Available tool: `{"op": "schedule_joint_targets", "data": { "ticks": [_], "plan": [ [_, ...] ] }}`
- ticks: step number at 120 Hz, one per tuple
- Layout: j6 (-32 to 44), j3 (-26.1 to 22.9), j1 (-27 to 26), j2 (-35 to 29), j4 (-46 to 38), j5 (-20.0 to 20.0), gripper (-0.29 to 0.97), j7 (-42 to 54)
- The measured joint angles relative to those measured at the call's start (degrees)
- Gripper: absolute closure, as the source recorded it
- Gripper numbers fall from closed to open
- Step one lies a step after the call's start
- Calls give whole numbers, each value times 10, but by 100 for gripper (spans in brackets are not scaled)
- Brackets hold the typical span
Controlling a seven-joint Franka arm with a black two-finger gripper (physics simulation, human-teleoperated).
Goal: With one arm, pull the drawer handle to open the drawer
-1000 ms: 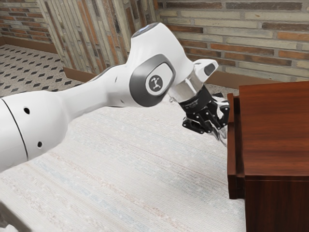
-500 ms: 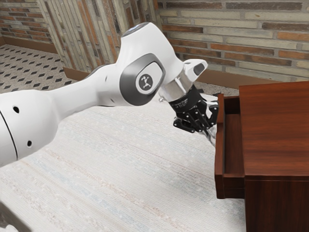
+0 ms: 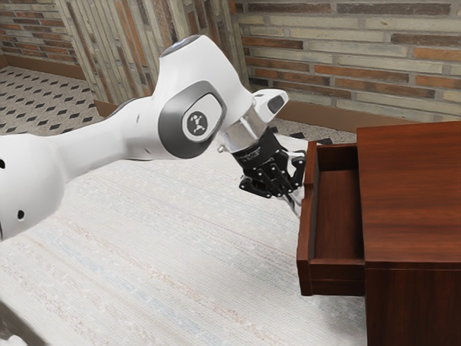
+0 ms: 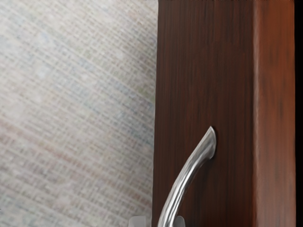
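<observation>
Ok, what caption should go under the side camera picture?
Gripper holding the handle of a partly open drawer in a wooden cabinet.

You've got a brick wall across the upper right of the ext. view, w/ tan, grey and rust courses laid horiz. At upper left there's a 2nd wall w/ its bricks running near vert. A brown baseboard lines the foot of the walls. Far upper left you see tiled floor, pale w/ small dark diamonds. The lower frame is a pale woven surface w/ faint grey streaks. A dark red-brown wood cabinet sits at right. Light is soft and even.
</observation>
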Motion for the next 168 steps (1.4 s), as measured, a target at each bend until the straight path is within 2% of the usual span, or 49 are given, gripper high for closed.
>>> {"op": "schedule_joint_targets", "data": {
  "ticks": [168],
  "plan": [
    [23,4,47,-88,-105,-2,79,-1]
  ]
}}
